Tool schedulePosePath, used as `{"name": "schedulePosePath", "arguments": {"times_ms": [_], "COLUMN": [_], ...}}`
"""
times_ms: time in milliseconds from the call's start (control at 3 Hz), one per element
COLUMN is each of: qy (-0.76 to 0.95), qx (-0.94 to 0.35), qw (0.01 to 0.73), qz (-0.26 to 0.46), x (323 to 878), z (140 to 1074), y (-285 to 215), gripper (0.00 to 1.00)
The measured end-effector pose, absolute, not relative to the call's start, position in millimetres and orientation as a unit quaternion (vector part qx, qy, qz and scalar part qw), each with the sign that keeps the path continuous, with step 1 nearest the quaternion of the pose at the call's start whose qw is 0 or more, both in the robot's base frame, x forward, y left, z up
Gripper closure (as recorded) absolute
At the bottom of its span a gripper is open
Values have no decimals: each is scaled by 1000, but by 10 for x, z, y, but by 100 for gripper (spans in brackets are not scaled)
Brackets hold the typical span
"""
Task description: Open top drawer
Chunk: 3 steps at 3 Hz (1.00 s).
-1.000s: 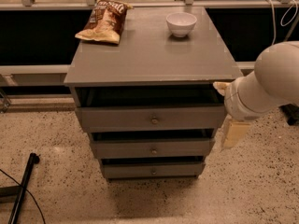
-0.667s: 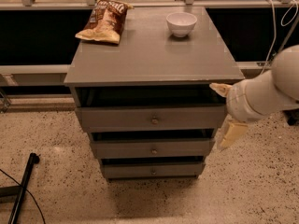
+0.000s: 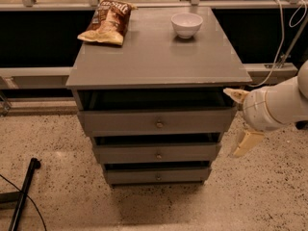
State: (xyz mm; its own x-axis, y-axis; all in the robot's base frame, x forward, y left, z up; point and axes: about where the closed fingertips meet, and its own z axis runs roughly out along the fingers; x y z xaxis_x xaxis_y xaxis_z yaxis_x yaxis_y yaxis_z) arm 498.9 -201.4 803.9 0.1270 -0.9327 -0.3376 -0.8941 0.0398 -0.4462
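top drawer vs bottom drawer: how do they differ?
The top drawer has a wider front than the bottom drawer. The top drawer's front is also taller than the bottom drawer's. The dark gap above the top drawer is taller than the one above the bottom drawer. Both are grey with one small round knob at centre. The gripper sits open by the top drawer's right end.

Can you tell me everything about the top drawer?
The wide grey wooden top drawer sits just under the cabinet's top, above two narrower drawers. Its flat front has one small round metal knob in the middle. A dark gap shows above it. The open white gripper is by its right end, not on the knob.
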Motion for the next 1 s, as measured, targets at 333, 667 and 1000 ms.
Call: {"name": "schedulePosePath", "arguments": {"times_ms": [333,667,1000], "qy": [647,644,642], "qx": [-704,-698,-692], "qw": [293,313,326], "qz": [-4,32,53], "x": [4998,5040,5094], "z": [7834,7492,7332], "y": [-1927,-1860,-1842], "gripper": [0,0,0]}}
